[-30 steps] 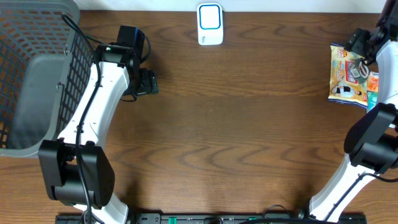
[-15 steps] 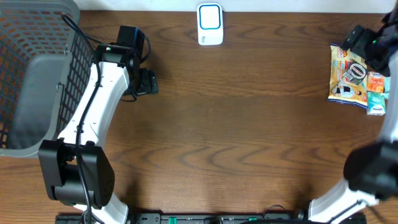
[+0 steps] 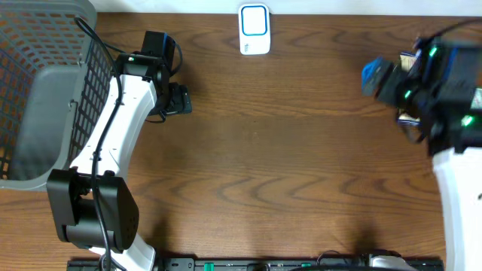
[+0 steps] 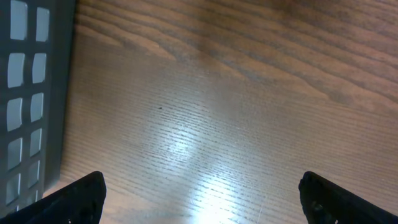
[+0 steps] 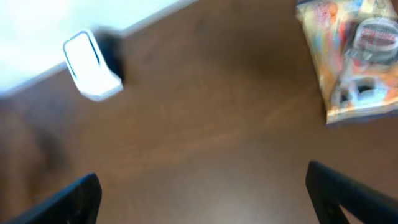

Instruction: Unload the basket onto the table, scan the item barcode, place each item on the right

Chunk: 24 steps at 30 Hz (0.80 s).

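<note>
Woodgrain table bears crinkly snack packet; left end effector, right end effector gape wide, empty.

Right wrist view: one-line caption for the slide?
Open right gripper over wooden table; white scanner upper left of frame, snack packet upper right.

Wide-spread fingers above the wooden table, beside a basket wall
</note>
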Available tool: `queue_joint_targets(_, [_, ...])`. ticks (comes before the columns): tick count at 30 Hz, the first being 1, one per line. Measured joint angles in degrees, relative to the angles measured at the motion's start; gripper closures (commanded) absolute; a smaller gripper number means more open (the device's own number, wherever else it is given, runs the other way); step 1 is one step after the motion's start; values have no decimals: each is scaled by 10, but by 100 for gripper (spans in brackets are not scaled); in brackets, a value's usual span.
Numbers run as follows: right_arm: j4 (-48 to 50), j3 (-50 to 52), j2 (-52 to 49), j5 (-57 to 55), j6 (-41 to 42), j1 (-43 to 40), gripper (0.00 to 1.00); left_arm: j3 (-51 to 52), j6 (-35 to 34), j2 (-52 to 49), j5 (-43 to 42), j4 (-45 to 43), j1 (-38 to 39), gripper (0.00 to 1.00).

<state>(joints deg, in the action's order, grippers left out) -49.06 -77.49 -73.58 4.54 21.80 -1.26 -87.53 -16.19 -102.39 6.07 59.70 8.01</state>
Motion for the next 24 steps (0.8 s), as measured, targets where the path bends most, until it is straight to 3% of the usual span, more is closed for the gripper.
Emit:
queue_joint_targets(11, [90,217,150,0,6,16,1,0,0,0,1,0,0,2])
queue_joint_targets(24, [75,233,183,24,17,28,1,0,0,0,1,0,0,2])
